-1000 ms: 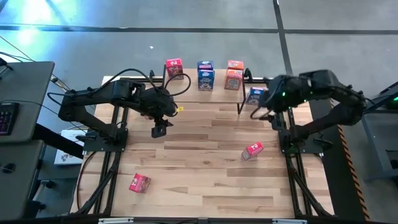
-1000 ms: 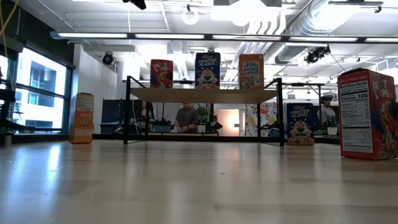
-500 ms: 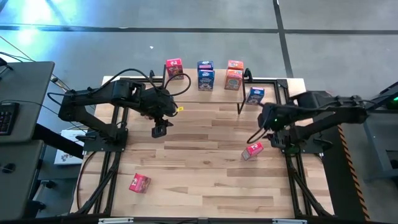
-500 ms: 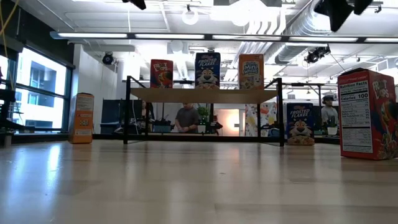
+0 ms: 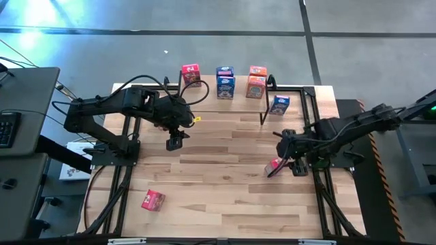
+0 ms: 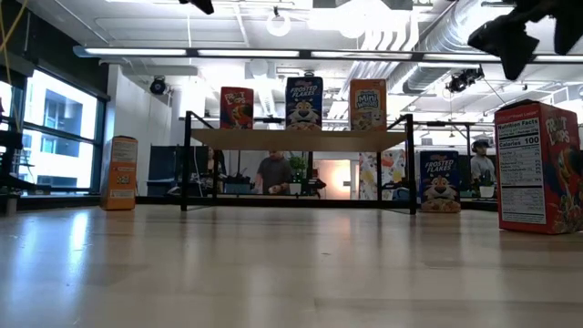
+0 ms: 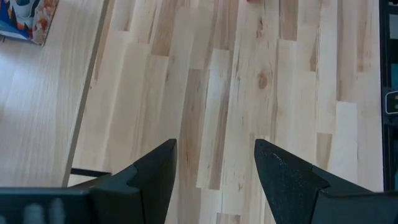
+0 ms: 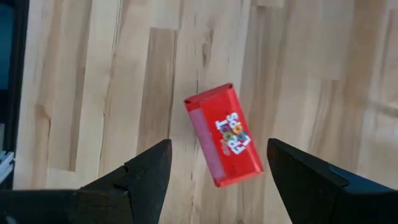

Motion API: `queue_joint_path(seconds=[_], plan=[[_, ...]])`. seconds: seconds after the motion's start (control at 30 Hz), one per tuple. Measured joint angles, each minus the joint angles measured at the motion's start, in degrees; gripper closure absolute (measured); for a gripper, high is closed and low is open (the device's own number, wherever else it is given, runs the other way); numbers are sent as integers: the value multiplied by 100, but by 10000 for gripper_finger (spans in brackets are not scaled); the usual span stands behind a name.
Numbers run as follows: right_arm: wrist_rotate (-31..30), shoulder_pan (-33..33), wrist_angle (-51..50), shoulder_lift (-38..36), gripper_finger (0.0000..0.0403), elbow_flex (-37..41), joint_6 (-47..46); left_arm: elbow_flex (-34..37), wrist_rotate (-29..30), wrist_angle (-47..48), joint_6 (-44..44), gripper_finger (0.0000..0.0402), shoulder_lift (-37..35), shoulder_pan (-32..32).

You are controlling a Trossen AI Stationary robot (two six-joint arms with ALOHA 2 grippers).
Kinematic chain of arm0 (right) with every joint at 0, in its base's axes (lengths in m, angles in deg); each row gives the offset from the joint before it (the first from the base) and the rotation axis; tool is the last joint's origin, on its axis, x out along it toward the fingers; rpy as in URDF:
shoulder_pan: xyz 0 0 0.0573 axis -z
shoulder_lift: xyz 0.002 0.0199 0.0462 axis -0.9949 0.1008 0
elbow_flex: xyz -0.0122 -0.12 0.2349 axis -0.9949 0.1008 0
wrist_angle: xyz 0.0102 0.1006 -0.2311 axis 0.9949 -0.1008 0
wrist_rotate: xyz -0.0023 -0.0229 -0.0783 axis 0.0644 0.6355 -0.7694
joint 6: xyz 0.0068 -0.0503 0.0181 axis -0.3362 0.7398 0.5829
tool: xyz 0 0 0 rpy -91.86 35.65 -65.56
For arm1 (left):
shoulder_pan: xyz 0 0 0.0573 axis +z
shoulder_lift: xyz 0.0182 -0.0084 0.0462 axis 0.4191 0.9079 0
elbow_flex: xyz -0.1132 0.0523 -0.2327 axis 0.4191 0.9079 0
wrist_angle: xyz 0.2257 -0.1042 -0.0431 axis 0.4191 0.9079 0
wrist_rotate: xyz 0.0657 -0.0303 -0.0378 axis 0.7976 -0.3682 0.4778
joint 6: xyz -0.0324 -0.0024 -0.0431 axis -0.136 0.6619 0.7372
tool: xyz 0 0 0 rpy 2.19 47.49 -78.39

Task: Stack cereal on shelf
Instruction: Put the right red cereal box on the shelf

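Red cereal box (image 8: 224,135) lies below the right tool (image 8: 217,171); fingers spread, grasping nothing.

This looks like a robotics lab set in an open, industrial-style office. The low view shows exposed silver ducts (image 6: 455,36) and pipes under a bare ceiling, long strip lights (image 6: 301,55), tall windows (image 6: 50,137) and a person (image 6: 273,173) working far behind the wooden counter (image 6: 273,273). From above, the counter (image 5: 218,184) stands on a grey concrete floor (image 5: 204,17) with two dark arms bolted to black frames, loose cables, and a desk with a keyboard (image 5: 7,129) beside it.
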Motion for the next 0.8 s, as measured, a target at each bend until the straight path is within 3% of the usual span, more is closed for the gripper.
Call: queue_joint_path(seconds=[0.4, 0.8], plan=[[-137, -173, 593, 2, 146, 723, 14, 0, 0, 0, 203, 197, 0, 0], [-306, -173, 711, 2, 146, 827, 25, 0, 0, -2, 205, 197, 0, 0]])
